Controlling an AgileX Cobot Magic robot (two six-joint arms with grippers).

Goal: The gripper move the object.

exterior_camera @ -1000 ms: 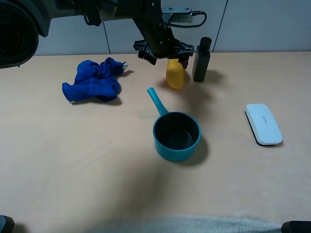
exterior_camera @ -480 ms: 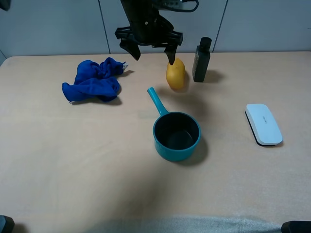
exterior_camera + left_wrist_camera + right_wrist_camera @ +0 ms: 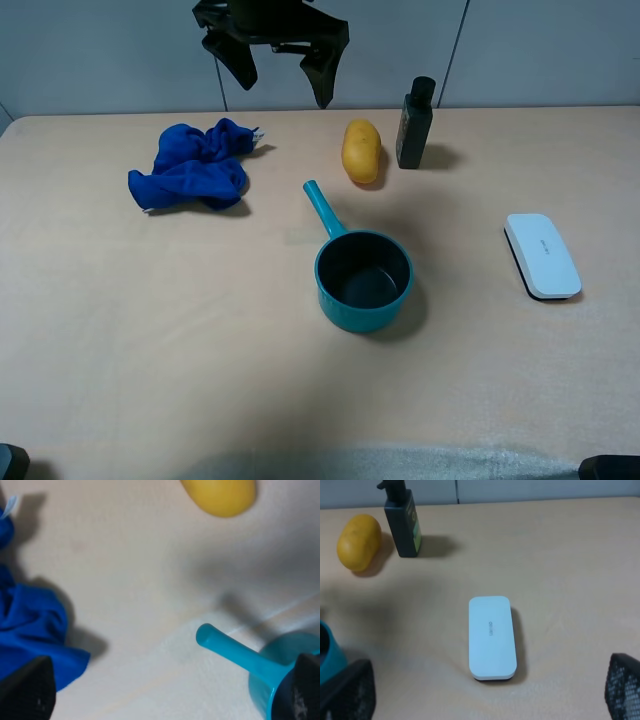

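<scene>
In the high exterior view the left gripper (image 3: 278, 62) is hanging above the far edge of the bench (image 3: 150, 330), its dark fingers (image 3: 325, 75) spread wide and holding nothing, up and to the left of the yellow object (image 3: 361, 151), which is lying free on the bench just left of the black bottle (image 3: 414, 124) and beyond the teal saucepan (image 3: 363, 279). Judging from this, the placing looks finished, so the sound course is lifting clear without clipping the bottle or the pan handle. The yellow object is looking smooth, rounded and oblong, likely to roll if nudged; the blue cloth (image 3: 192, 165), well left of it, is soft and crumpled; the white case (image 3: 541, 255), well right of the saucepan, is flat with rounded corners. In the left wrist view the fingertips (image 3: 27, 690) are sitting far apart at the frame corners, with the yellow object (image 3: 220, 495), the matte saucepan handle (image 3: 227, 647) and the cloth (image 3: 30, 630) below. In the right wrist view the right gripper (image 3: 485, 690) is also spread and empty, its fingers (image 3: 345, 690) wide apart over the glossy white case (image 3: 491, 637), with the bottle (image 3: 404, 522) and yellow object (image 3: 359, 541) beyond it.
</scene>
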